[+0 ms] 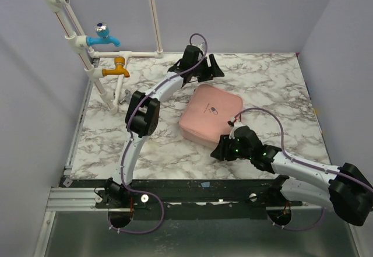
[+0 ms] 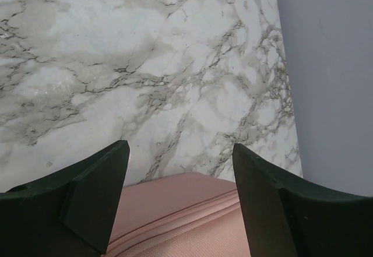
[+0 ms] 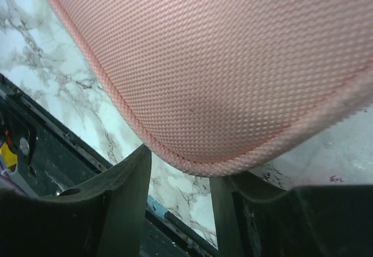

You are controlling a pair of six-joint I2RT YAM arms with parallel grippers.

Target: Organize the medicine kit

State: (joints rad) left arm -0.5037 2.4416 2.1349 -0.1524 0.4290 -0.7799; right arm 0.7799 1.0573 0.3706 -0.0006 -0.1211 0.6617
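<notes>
Medicine kit (image 1: 211,116) lies closed, centre of the surface (image 1: 274,82). Left gripper (image 2: 180,158) hangs open over its far edge. Right gripper (image 3: 180,169) is at the near corner, poss. pinching it, can't tell. Prob. the opening step; next: find the zip pull.

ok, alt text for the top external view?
A closed pale pink medicine kit lies in the middle of the marble table. The right gripper is at its near corner; the open left gripper hovers at its far edge.
</notes>
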